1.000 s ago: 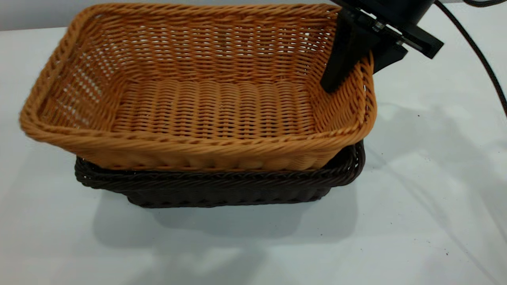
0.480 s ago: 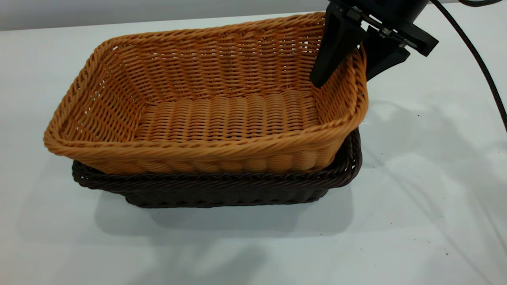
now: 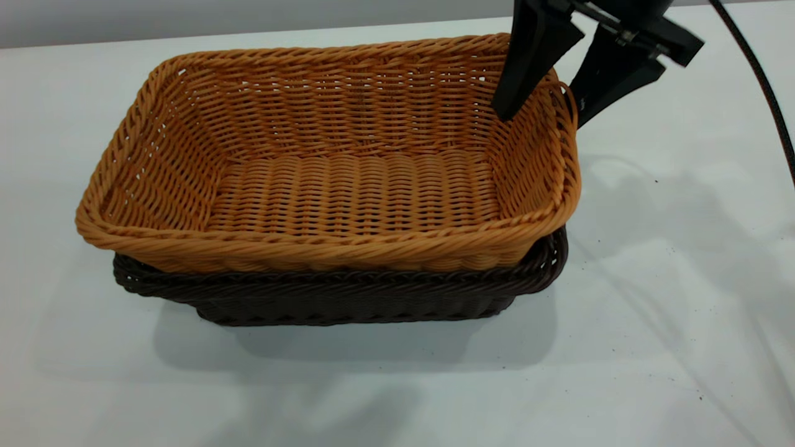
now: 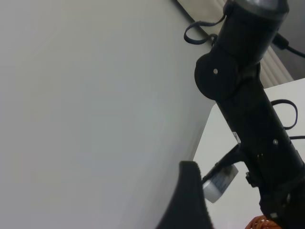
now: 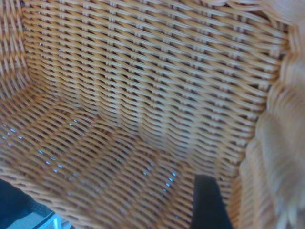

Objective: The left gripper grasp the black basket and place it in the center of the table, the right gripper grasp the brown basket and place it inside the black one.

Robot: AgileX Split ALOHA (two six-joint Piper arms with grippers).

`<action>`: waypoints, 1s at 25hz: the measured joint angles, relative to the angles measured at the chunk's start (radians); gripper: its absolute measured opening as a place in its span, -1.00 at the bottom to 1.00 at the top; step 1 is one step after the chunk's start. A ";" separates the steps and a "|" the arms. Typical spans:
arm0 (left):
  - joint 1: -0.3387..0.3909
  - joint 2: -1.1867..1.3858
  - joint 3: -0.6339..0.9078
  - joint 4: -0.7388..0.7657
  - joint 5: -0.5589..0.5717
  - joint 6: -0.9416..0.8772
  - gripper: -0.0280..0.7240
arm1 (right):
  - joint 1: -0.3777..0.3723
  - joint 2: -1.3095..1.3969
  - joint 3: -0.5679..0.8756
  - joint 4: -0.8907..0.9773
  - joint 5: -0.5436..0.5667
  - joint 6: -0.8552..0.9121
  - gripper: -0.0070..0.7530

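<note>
At the upper right of the frame, your right claw (image 3: 541,117) stands spread open astride the brown basket's (image 3: 348,186) right-hand rim, one finger inside, one outside. You'll find that basket nested in the black basket (image 3: 348,295) at the middle of the white counter (image 3: 652,310). Your left claw (image 4: 188,200) shows one finger only; I cannot tell its state.

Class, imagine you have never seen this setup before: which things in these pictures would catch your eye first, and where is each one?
The brown basket draws the eye first: large, tan-orange, nested in the black basket at the middle of the white table. Next comes the right gripper at the basket's far right corner, open, with one finger inside the rim and one outside, apart from the wicker. In the left wrist view, the left gripper is raised off to the side.
</note>
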 joint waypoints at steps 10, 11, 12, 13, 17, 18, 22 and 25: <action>0.000 0.000 0.000 0.000 0.004 0.000 0.40 | -0.002 -0.174 -0.001 -0.244 0.019 0.054 0.13; 0.000 -0.004 0.000 0.000 0.013 0.000 0.35 | -0.002 -0.199 -0.001 -0.265 0.021 0.062 0.13; 0.000 -0.011 0.000 0.003 0.026 0.000 0.29 | -0.002 -0.225 -0.001 -0.286 0.025 0.073 0.13; 0.000 -0.020 0.000 0.004 0.032 0.001 0.24 | -0.002 -0.246 -0.001 -0.311 0.032 0.083 0.13; 0.000 -0.079 -0.001 0.004 0.064 0.001 -0.04 | -0.002 -0.352 -0.001 -0.383 0.063 0.153 0.04; 0.000 -0.099 -0.001 0.004 0.081 -0.002 -0.11 | -0.002 -0.381 -0.001 -0.403 0.072 0.166 0.00; 0.000 -0.174 -0.001 0.004 0.167 -0.055 -0.41 | -0.002 -0.506 -0.001 -0.441 0.100 0.186 -0.18; 0.000 -0.227 -0.001 0.010 0.236 -0.100 -0.61 | -0.002 -0.604 -0.001 -0.441 0.127 0.186 -0.36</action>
